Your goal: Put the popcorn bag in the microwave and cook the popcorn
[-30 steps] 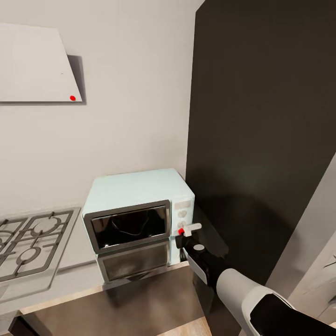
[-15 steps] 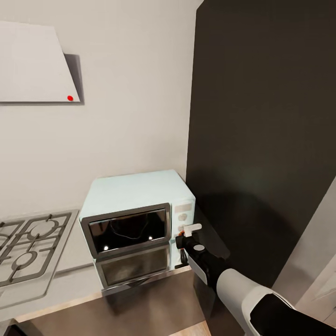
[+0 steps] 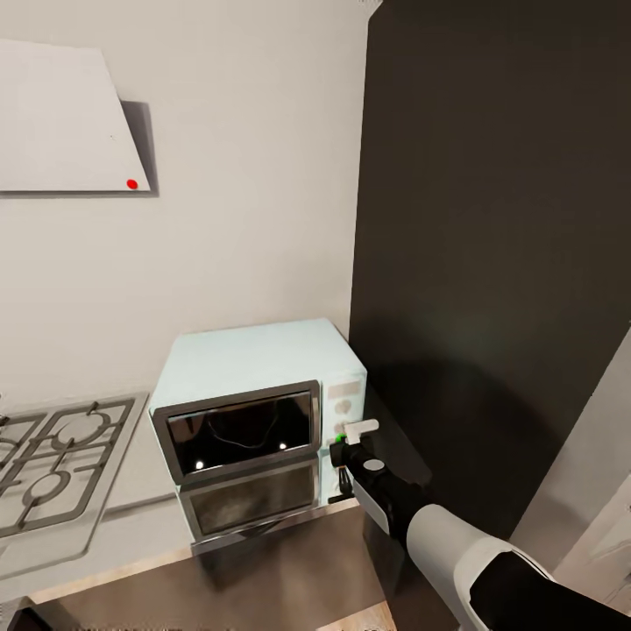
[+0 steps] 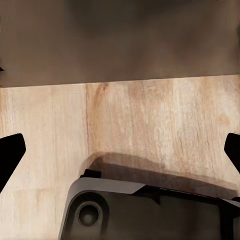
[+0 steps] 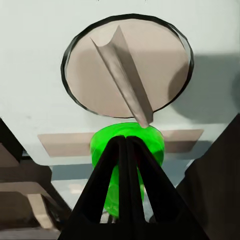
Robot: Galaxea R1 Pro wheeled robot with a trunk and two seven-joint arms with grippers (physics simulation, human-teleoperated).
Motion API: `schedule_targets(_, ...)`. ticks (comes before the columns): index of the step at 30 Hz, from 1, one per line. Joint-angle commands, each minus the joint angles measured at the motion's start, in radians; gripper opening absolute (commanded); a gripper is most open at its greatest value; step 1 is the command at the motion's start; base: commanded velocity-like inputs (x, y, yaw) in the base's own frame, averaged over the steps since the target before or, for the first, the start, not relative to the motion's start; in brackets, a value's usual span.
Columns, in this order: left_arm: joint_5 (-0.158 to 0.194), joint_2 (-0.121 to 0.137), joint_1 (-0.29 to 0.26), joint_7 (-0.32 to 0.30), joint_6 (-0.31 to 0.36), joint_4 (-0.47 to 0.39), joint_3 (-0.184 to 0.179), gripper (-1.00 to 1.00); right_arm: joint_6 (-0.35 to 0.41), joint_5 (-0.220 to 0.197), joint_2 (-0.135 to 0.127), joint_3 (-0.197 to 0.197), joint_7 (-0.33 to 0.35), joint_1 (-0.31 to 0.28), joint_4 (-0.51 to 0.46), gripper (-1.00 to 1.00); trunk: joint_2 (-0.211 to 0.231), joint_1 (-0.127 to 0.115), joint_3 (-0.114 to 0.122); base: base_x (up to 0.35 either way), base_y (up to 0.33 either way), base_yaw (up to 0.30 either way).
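Note:
The pale-blue microwave (image 3: 254, 386) stands on the glossy grey countertop (image 3: 140, 526) with its dark glass door closed. My right gripper (image 3: 342, 441) is at the microwave's right-hand panel. In the right wrist view its fingers are shut together, tips against a bright green button (image 5: 150, 145) just under a round knob (image 5: 127, 70). My left gripper (image 4: 120, 150) is open, its fingertips (image 4: 10, 152) far apart over wooden floor, with nothing between them. The popcorn bag and the popcorn are hidden.
A steel gas hob (image 3: 53, 464) lies left of the microwave. A tall dark cabinet (image 3: 491, 263) rises right beside it. A pale range hood (image 3: 61, 123) with a red dot hangs on the wall. My own base (image 4: 150, 210) shows below the left gripper.
The camera shifted slightly early on. The dot at my right fingertips on the panel has turned from red to green. The arm has hardly moved.

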Motion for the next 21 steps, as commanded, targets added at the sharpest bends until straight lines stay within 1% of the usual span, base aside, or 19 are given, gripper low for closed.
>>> schedule_targets(1,0.003,-0.001,0.0,-0.002,-0.001,-0.001,0.003,1.0,-0.003,-0.01,-0.001,0.009,-0.006,-0.001,-0.002,-1.0,-0.002,0.0,-0.002,-0.22,0.0,0.0)
schedule_targets(8,0.003,-0.001,0.0,-0.002,-0.001,-0.001,0.003,1.0,-0.023,-0.008,0.0,0.01,-0.008,0.008,-0.014,-1.0,-0.002,0.0,-0.002,-0.325,0.0,0.0)
schedule_targets(10,0.003,-0.001,0.0,-0.002,-0.001,-0.001,0.003,1.0,-0.024,-0.007,-0.002,0.01,-0.01,0.03,-0.058,-1.0,-0.002,0.0,-0.002,-0.342,0.0,0.0)
schedule_targets(12,0.003,-0.002,-0.001,-0.002,-0.001,-0.001,0.003,1.0,-0.019,-0.007,-0.004,0.009,-0.015,0.069,-0.135,-1.0,-0.002,0.0,-0.002,-0.343,0.0,0.0)
schedule_targets(13,0.003,-0.002,-0.001,-0.002,-0.001,-0.001,0.003,1.0,-0.015,-0.006,-0.01,0.01,-0.018,0.083,-0.172,1.0,-0.002,0.0,-0.002,-0.343,0.0,0.0)
schedule_targets(14,0.003,-0.002,-0.001,-0.002,-0.001,-0.001,0.003,1.0,-0.013,-0.006,-0.017,0.01,-0.019,0.09,-0.19,1.0,-0.002,0.0,-0.002,-0.343,0.0,0.0)
schedule_targets(17,0.003,-0.002,-0.001,-0.002,-0.001,-0.001,0.003,1.0,-0.011,-0.007,-0.023,0.009,-0.018,0.094,-0.202,1.0,-0.002,0.0,-0.002,-0.343,0.0,0.0)
schedule_targets(20,0.003,-0.002,-0.001,-0.002,-0.001,-0.001,0.003,1.0,-0.012,-0.007,-0.025,0.01,-0.018,0.095,-0.205,1.0,-0.002,0.0,-0.002,-0.343,0.0,0.0)
schedule_targets(21,0.001,-0.007,-0.001,0.001,0.002,-0.001,0.001,1.0,-0.006,-0.011,-0.019,0.015,-0.023,0.092,-0.211,1.0,-0.002,0.0,-0.002,0.0,0.0,0.0)
